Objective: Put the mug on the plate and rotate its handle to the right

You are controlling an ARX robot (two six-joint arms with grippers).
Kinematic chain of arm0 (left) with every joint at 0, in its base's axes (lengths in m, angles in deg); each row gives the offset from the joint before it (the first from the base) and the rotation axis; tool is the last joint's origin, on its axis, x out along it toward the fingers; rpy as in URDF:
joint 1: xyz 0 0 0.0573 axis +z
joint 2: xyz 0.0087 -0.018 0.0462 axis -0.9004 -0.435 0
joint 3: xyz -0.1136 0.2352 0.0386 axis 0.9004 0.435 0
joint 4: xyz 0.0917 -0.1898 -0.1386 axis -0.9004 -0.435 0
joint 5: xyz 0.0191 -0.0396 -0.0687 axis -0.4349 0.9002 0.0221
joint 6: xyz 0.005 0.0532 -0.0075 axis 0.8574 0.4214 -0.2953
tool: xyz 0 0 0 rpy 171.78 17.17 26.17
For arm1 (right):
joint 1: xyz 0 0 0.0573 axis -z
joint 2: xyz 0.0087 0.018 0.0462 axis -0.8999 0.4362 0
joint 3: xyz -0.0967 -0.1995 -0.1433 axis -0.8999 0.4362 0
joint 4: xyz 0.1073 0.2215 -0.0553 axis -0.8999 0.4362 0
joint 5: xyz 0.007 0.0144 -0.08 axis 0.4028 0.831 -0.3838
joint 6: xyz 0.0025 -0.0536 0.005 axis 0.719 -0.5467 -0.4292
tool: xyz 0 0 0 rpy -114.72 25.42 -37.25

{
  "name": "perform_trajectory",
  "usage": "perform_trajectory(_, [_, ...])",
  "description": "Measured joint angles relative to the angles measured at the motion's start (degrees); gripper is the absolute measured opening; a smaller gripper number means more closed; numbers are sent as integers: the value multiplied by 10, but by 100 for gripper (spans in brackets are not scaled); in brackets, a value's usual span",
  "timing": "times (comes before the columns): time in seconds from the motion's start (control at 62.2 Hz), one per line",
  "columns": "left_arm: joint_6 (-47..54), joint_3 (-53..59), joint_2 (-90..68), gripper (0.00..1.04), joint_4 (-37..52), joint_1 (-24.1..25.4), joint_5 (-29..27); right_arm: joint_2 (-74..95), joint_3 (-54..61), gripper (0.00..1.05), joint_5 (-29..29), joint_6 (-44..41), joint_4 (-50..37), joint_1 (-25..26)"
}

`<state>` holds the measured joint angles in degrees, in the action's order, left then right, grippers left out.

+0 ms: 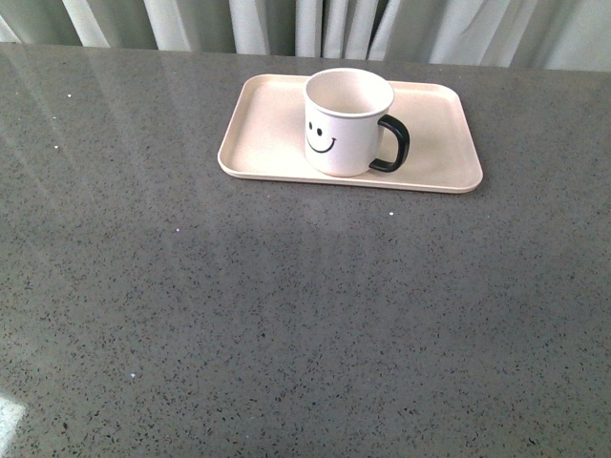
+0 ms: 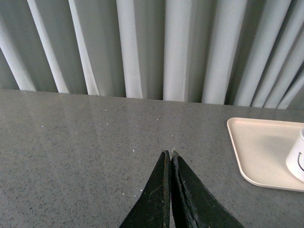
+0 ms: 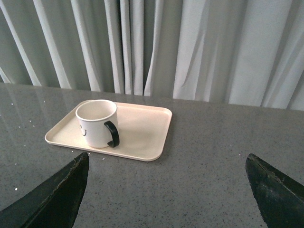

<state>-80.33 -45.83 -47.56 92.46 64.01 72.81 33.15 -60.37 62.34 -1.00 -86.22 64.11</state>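
The white mug [image 1: 347, 122] with a black smiley face stands upright on the pale pink-beige plate [image 1: 267, 153] at the far middle of the table. Its black handle [image 1: 393, 145] points to the right. Neither arm shows in the front view. In the left wrist view my left gripper [image 2: 169, 153] is shut and empty over bare table, with the plate [image 2: 259, 149] and a sliver of the mug [image 2: 298, 161] off to one side. In the right wrist view my right gripper [image 3: 167, 159] is open wide and empty, well back from the mug [image 3: 96, 123] and plate [image 3: 142, 133].
The grey speckled table [image 1: 286, 324] stretches in front of the plate. Pale curtains [image 1: 315, 24] hang along the table's far edge.
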Motion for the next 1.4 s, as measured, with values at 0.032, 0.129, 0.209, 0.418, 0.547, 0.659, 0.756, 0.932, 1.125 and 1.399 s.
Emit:
perform_trajectory(0.032, [0, 5, 11, 1, -7, 0, 0, 0, 0, 96, 0, 0, 0, 0])
perform_trajectory(0.129, [0, 20, 46, 1, -25, 0, 0, 0, 0, 96, 0, 0, 0, 0])
perform_trajectory(0.209, [0, 39, 51, 1, -3, 0, 0, 0, 0, 96, 0, 0, 0, 0])
perform_trajectory(0.418, [0, 58, 125, 1, -66, 0, 0, 0, 0, 96, 0, 0, 0, 0])
perform_trajectory(0.547, [0, 63, 188, 1, -123, 0, 0, 0, 0, 96, 0, 0, 0, 0])
perform_trajectory(0.659, [0, 64, 231, 1, -162, 0, 0, 0, 0, 96, 0, 0, 0, 0])
perform_trajectory(0.756, [0, 64, 264, 1, -191, 0, 0, 0, 0, 96, 0, 0, 0, 0])
perform_trajectory(0.932, [0, 64, 320, 1, -244, 0, 0, 0, 0, 96, 0, 0, 0, 0])
perform_trajectory(1.125, [0, 64, 371, 1, -294, 0, 0, 0, 0, 96, 0, 0, 0, 0])
perform_trajectory(1.399, [0, 64, 422, 1, -345, 0, 0, 0, 0, 96, 0, 0, 0, 0])
